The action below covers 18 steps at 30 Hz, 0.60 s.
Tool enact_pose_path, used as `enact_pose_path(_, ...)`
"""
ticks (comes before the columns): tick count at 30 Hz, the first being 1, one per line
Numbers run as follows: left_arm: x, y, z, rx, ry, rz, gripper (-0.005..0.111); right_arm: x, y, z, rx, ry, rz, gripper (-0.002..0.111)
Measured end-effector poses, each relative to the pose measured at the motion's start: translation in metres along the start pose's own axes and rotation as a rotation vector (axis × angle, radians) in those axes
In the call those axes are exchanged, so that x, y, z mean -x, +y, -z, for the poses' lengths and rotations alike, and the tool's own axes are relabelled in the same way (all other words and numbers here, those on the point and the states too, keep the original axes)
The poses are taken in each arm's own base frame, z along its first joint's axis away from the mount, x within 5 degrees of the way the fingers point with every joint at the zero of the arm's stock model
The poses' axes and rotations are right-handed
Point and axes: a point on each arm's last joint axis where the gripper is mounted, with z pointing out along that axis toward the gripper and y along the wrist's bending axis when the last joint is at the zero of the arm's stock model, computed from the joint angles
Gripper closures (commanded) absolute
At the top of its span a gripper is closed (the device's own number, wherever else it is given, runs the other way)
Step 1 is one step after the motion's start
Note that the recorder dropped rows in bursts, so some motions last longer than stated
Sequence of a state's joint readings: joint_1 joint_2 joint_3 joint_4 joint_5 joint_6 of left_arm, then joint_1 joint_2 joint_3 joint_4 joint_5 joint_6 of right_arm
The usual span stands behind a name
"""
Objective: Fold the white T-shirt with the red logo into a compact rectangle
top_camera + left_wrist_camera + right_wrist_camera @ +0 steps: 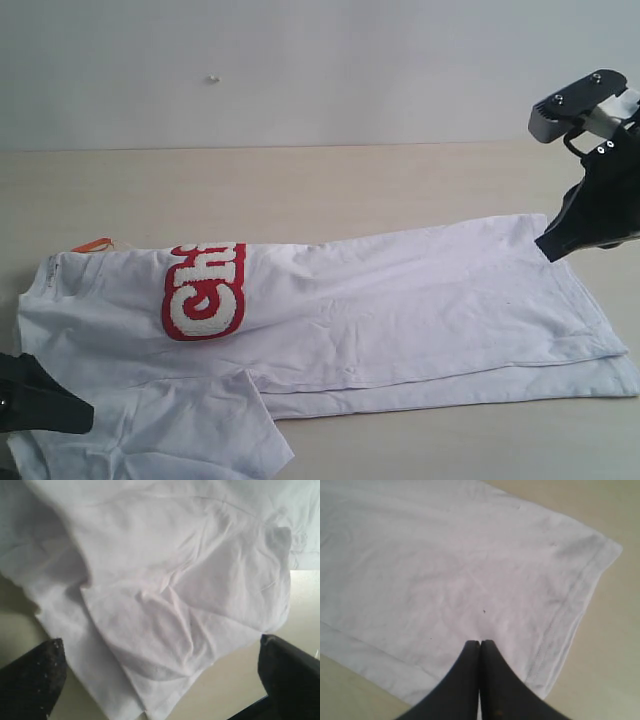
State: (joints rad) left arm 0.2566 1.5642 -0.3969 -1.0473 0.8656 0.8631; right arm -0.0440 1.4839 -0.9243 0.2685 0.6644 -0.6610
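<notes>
White T-shirt (400, 300) folding, mid-lengthwise stage: poising right gripper (480, 642) pressed together (seemingly empty) at hem (575, 605), spreading left gripper (160, 640) wide and empty over loose sleeve (190, 620), likely needing tucking next.

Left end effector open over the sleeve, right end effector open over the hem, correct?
No. The right end effector is shut, fingers together above the hem of the white T-shirt, per the right wrist view. The left end effector is open over the sleeve.

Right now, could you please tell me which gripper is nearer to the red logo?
Left. The left gripper is over the sleeve, close to the red logo; the right gripper is at the white T-shirt's hem end, far across the shirt.
</notes>
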Motion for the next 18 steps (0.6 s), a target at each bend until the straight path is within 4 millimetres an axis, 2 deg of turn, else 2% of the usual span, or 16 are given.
enact_pose_path(18, -0.015, 0.008, -0.011, -0.020, 0.063, 0.086, 0.002, 0.001, 0.001, 0.006, -0.003, -0.022, -0.004, 0.108)
